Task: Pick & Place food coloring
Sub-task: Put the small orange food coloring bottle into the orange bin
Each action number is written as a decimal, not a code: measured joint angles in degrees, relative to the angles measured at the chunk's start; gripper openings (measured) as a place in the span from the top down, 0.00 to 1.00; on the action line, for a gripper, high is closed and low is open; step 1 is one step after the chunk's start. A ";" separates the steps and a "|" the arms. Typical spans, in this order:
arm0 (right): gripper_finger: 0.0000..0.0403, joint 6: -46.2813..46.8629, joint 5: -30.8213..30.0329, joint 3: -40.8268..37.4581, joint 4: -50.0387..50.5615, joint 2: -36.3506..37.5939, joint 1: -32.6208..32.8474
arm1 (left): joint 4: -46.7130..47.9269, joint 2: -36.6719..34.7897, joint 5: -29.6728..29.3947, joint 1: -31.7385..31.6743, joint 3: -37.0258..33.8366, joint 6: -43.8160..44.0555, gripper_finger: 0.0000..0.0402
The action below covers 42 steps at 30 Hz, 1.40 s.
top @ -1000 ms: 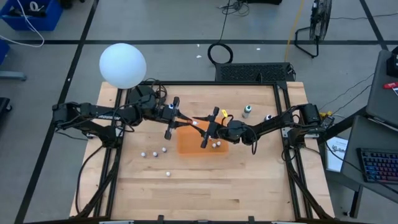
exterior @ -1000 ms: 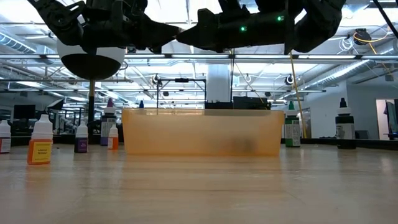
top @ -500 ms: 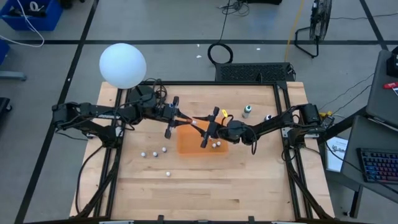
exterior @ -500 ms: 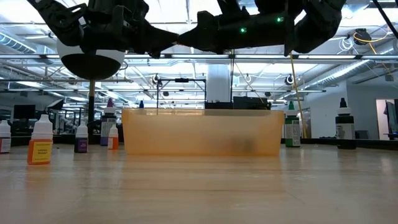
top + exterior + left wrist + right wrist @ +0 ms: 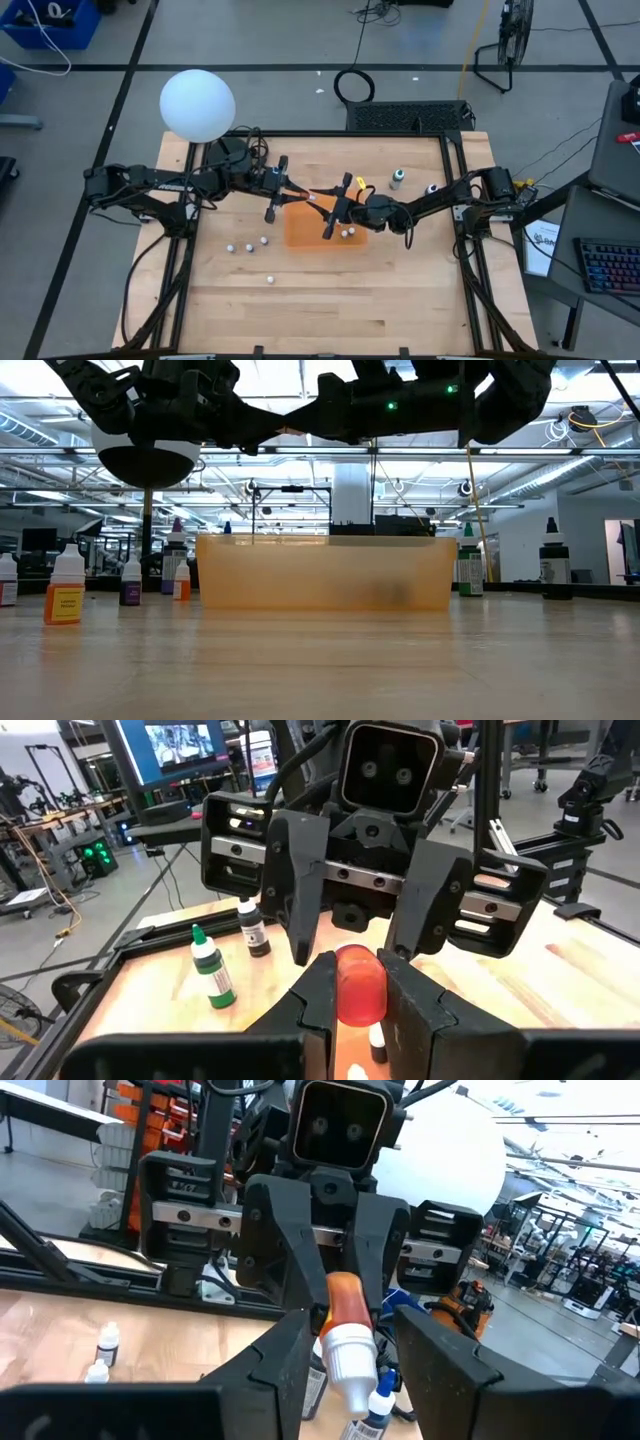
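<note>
A small food coloring bottle [image 5: 312,197] with an orange-red body and a white cap [image 5: 347,1355] hangs in the air over the orange tray [image 5: 300,232]. My left gripper [image 5: 300,193] is shut on it. My right gripper [image 5: 326,196] faces the left one. It is open, with its fingers [image 5: 290,1365] on either side of the cap and a gap showing on one side. Several more bottles stand on the table as white dots [image 5: 250,245], and two sit in the tray [image 5: 346,233]. My left gripper pinches the bottle's orange-red body [image 5: 358,982] between its two fingers [image 5: 315,1005]. The fingers are level and come from the table's left side. The bottle is lifted clear above the tray, and its white cap points toward my right gripper and tips a little downward.
A green bottle [image 5: 397,179] and a dark one [image 5: 432,189] stand at the back right of the table. A big white globe [image 5: 197,105] sits at the back left corner. The front half of the wooden table [image 5: 330,310] holds only a few loose bottles [image 5: 269,279].
</note>
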State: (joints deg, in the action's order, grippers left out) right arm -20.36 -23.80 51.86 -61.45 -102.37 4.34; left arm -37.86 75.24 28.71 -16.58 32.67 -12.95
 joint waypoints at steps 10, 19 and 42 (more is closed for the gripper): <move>0.78 0.15 0.03 0.00 2.06 0.00 0.00 | -0.33 0.00 0.00 0.00 0.00 0.04 0.87; 0.88 -0.68 1.27 0.00 2.08 0.11 0.02 | -0.84 -0.02 1.46 -0.02 -0.02 0.65 0.87; 0.88 7.37 1.36 16.09 58.41 10.77 1.91 | 10.41 -15.38 1.11 -2.52 0.09 5.59 0.37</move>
State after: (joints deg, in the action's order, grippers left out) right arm -12.99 -22.43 67.94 -3.04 -91.60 6.25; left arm -27.44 59.86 29.82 -19.10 32.75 -7.36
